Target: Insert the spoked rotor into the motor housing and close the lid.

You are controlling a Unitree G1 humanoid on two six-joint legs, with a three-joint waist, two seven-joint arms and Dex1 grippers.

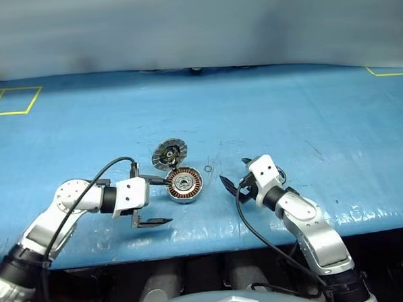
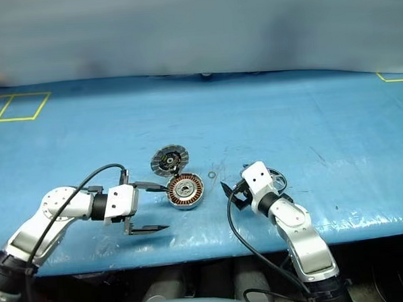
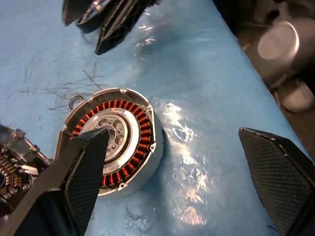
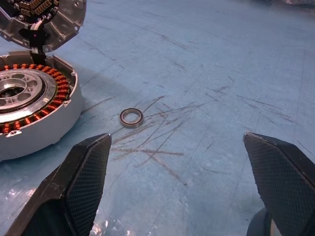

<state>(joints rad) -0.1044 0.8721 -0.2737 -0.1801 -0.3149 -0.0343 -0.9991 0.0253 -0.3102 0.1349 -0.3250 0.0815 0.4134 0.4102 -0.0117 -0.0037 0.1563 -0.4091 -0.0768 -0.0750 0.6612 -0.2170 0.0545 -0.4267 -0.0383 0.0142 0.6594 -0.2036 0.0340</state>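
The motor housing (image 1: 184,185) sits on the blue table (image 1: 267,114), its copper windings (image 3: 142,123) facing up around a silver centre. The lid (image 1: 169,154) stands tilted open at the housing's far edge, its segmented face showing. My left gripper (image 1: 167,200) is open just left of the housing, pointing at it, with one finger (image 3: 83,167) over its near rim. My right gripper (image 1: 233,169) is open to the housing's right, with nothing between its fingers. A dark-rimmed wheel, apparently the spoked rotor (image 2: 277,178), lies mostly hidden behind the right hand.
A tiny thin ring (image 4: 131,116) lies on the table between the housing and my right gripper. Yellow tape marks (image 1: 13,100) sit at the far left and far right. The table's front edge (image 1: 213,240) runs just below both arms.
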